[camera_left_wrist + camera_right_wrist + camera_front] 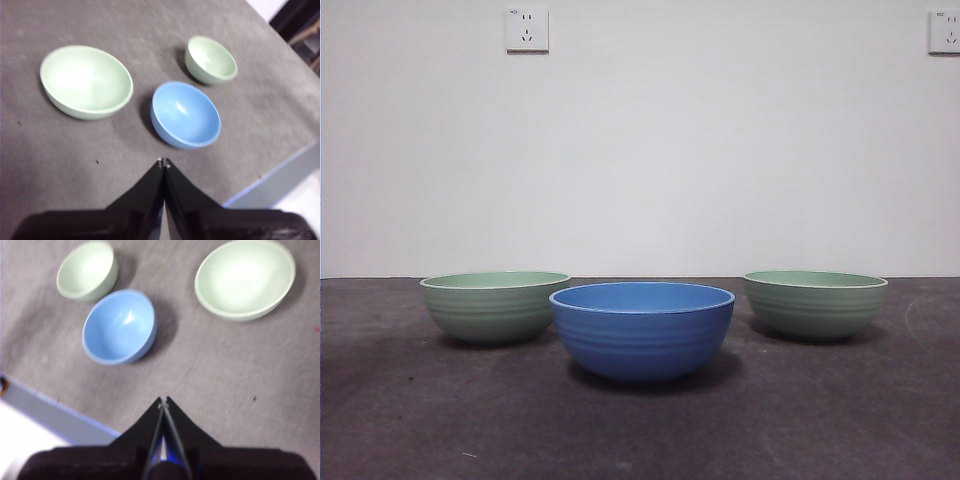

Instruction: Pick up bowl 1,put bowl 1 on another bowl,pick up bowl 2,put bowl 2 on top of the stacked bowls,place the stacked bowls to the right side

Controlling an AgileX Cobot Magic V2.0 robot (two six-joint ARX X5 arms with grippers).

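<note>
Both arms idle, raised above the table, neither showing in the front view. Left gripper [163, 162]: jaws closed tip to tip, nothing between them, wrist camera looking down at an angle. Right gripper [163, 400]: same pose, jaws pressed together at the tips, empty, hanging clear of the surface. Neither gripper touches anything.

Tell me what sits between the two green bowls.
The blue bowl sits between the left green bowl and the right green bowl, nearer the camera in the front view.
</note>
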